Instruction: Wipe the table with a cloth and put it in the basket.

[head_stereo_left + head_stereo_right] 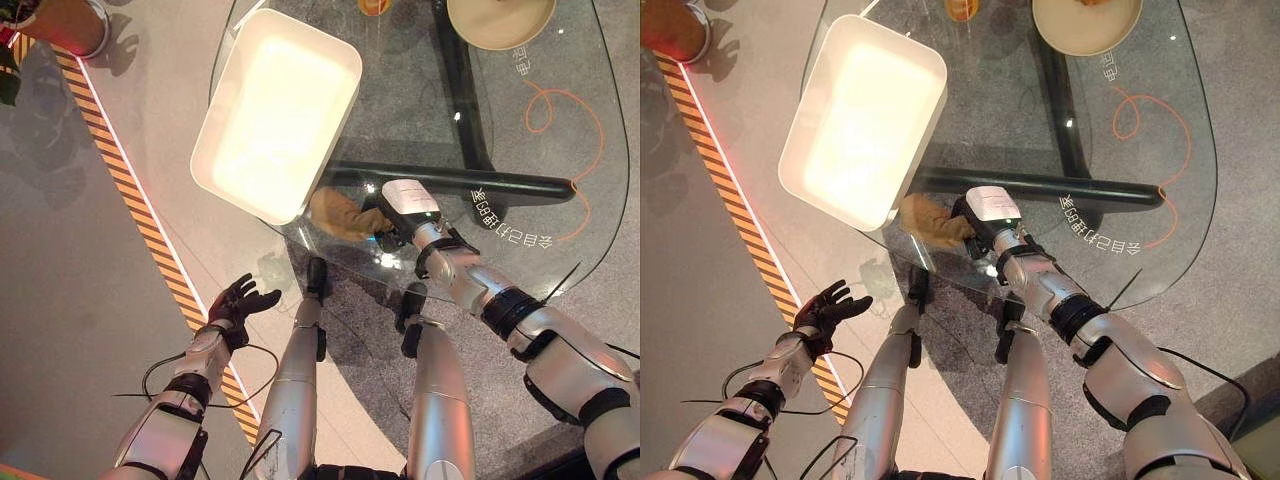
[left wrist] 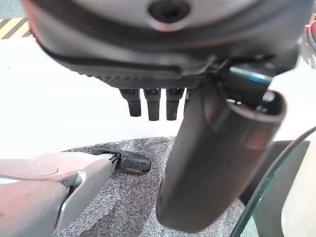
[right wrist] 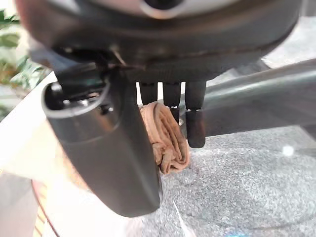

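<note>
A tan cloth (image 1: 340, 213) lies bunched on the glass table (image 1: 560, 120) near its front left edge, just right of the near corner of the white basket (image 1: 222, 105). My right hand (image 1: 405, 215) sits on the cloth's right side. In the right wrist view the cloth (image 3: 165, 138) is pinched between the thumb and the curled fingers (image 3: 195, 126). The basket is a shallow white rectangular bin standing on the table's left part, with nothing in it. My left hand (image 1: 238, 300) hangs at about table height, left of the table, its fingers (image 2: 153, 103) spread and holding nothing.
A beige dish (image 1: 500, 15) and an orange object (image 1: 373, 5) stand at the table's far side. A black frame bar (image 1: 470, 180) runs under the glass. Yellow-black striped tape (image 1: 130, 190) crosses the floor on the left, with a pot (image 1: 70, 25) beyond it.
</note>
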`<state>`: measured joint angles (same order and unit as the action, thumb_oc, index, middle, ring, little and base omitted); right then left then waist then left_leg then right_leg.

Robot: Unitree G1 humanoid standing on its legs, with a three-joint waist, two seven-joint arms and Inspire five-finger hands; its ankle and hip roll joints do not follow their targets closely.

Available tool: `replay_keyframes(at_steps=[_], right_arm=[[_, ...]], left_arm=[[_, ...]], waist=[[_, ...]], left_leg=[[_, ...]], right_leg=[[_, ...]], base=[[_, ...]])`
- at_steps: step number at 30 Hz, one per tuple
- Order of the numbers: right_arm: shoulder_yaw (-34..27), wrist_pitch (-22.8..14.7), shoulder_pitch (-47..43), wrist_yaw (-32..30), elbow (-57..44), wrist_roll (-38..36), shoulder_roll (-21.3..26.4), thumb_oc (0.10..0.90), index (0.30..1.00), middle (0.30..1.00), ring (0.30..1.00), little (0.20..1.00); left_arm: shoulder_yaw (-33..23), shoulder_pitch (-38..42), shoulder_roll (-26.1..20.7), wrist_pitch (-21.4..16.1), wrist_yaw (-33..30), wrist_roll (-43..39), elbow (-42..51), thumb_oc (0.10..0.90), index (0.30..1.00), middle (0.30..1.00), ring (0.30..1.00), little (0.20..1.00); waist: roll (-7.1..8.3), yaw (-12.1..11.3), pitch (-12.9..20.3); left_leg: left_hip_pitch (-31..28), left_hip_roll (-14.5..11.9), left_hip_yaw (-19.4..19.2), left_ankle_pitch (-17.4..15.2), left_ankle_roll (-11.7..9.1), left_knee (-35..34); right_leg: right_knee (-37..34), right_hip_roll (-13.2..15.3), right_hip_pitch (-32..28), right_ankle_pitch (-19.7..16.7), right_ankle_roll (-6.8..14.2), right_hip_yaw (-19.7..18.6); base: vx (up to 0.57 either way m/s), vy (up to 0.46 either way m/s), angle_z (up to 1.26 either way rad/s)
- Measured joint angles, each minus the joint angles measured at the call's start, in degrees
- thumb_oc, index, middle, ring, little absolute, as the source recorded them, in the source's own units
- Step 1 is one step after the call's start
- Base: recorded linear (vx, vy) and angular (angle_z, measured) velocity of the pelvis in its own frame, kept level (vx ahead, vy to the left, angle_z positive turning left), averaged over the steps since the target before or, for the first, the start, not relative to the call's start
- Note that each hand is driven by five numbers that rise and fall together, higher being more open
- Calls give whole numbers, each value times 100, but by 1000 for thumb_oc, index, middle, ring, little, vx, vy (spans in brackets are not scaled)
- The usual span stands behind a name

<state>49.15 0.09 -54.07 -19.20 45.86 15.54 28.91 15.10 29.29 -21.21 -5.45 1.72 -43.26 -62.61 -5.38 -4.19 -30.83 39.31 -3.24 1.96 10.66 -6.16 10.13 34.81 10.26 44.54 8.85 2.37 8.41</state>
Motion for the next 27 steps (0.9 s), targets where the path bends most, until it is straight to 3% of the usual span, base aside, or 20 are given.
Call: replay_keyframes(at_steps=[6, 11, 17, 20, 27], right_arm=[[-463, -315, 117, -382, 382, -616, -152, 100, 300, 300, 300, 200], [-785, -390, 109, -656, 529, -874, -175, 100, 300, 300, 300, 200], [-1601, -426, -14, -1139, 1072, -1353, -180, 100, 300, 300, 300, 200], [-2334, -244, -281, -1587, 1715, -1659, -131, 100, 300, 300, 300, 200], [-3093, 297, -252, -2049, 2426, -2243, 680, 100, 300, 300, 300, 200]], left_arm=[[5, -2, -7, -4, -6, -2, 26, 800, 900, 900, 900, 900], [5, -4, -22, -1, -8, -2, 49, 800, 900, 900, 900, 900], [5, -4, -96, 4, -5, -3, 73, 800, 900, 900, 900, 900], [3, -5, -199, 5, -1, -3, 73, 800, 900, 900, 900, 900], [-10, -6, -247, 7, 23, -14, 34, 800, 900, 900, 900, 900]], waist=[[2, -17, 0], [3, -29, 0], [24, -44, -8], [68, -38, -10], [102, 4, -27]], left_leg=[[75, 1, 39, -1, 1, 45], [171, 16, 54, -5, 5, 116], [208, 81, 53, -28, 41, 182], [224, 105, 47, -41, 61, 195], [284, 123, 33, -62, 148, 224]], right_leg=[[-11, 3, 15, 13, -18, 40], [-11, 9, 67, 7, -14, 41], [-15, 71, 65, -4, 8, 29], [-48, 91, 59, -17, 39, 21], [-222, 85, 6, -143, 108, 30]], base=[[6, -4, 2], [3, 1, 1], [9, 1, 2], [0, 0, 0], [0, 0, 0]])
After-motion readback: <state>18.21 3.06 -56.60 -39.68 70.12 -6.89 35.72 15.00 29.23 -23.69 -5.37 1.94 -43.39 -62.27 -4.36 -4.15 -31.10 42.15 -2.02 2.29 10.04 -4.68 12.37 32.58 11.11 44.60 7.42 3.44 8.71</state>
